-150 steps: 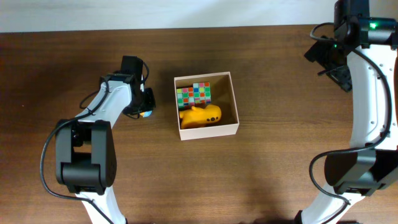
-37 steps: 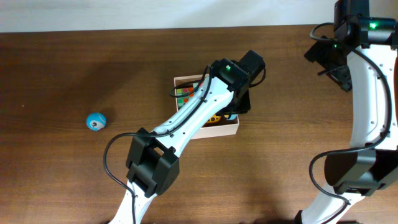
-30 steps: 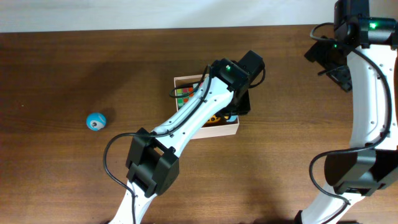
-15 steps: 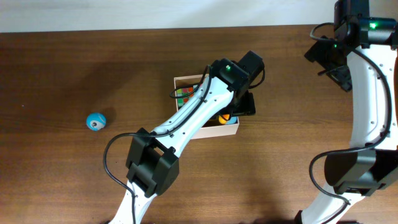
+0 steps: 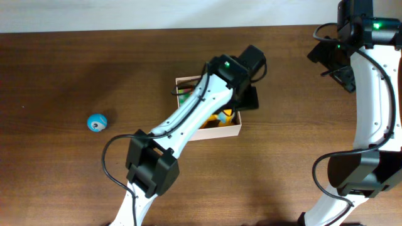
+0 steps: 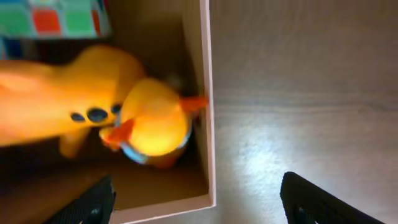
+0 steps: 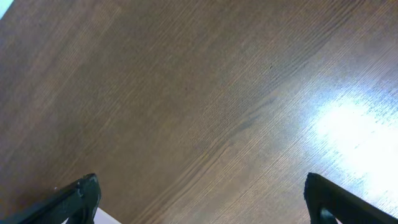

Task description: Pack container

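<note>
Left wrist: claw (image 6: 198, 206) spread astride container (image 6: 206, 93) wall.

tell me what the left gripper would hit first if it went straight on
Probably the wall of the container, which lies midway between the open fingers of the left gripper, beside the yellow duck. Depth is unclear.

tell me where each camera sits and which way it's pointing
Overhead: fixed above the table, looking straight down; shows the left arm stretched over the container and the right arm at the side.
Left wrist: on the left arm, looking down at the container's wall and a yellow toy; the open left gripper shows its fingertips at the bottom corners.
Right wrist: on the right arm, looking down at bare wood; the open right gripper shows its fingertips likewise.
Shared: overhead and left wrist both show the container and yellow toy.
</note>
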Controlling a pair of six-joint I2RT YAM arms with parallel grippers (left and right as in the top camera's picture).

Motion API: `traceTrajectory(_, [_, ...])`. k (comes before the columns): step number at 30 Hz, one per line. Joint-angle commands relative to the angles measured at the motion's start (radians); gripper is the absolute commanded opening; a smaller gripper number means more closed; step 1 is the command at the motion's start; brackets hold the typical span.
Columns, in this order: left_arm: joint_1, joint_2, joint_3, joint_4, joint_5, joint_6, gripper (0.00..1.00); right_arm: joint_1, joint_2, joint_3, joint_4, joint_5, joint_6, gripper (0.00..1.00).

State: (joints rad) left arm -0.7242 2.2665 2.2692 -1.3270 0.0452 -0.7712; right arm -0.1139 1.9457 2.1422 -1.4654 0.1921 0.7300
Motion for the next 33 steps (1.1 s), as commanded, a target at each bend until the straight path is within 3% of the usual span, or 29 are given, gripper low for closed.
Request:
traceTrajectory(1, [0.041,-0.008,0.075,-0.013,0.003,0.035,0.87,-0.005,-0.009,0.010,0.000,0.002,0.003,0.99])
traceTrajectory(5, [0.092,-0.008,0.145,-0.036,0.003,0.110,0.87,-0.005,-0.009,0.010,0.000,0.002,0.003,0.99])
traceTrajectory(15, [0.232,-0.008,0.212,-0.167,0.031,0.135,0.87,-0.005,-0.009,0.010,0.000,0.002,0.003,0.99])
traceTrajectory(20, [0.218,-0.007,0.212,-0.185,0.081,0.302,0.87,-0.005,-0.009,0.010,0.000,0.002,0.003,0.99])
traceTrajectory(23, [0.189,-0.004,0.212,-0.233,0.002,0.367,0.87,-0.005,-0.009,0.010,0.000,0.002,0.003,0.99])
traceTrajectory(27, [0.162,0.010,0.204,-0.309,-0.159,0.370,0.87,-0.005,-0.009,0.010,0.000,0.002,0.003,0.99])
traceTrajectory(30, [0.157,0.014,0.172,-0.313,-0.193,0.373,0.86,-0.005,-0.009,0.010,0.000,0.002,0.003,0.99])
traceTrajectory(33, [0.155,0.014,0.131,-0.293,-0.192,0.392,0.77,-0.005,-0.009,0.010,0.000,0.002,0.003,0.99])
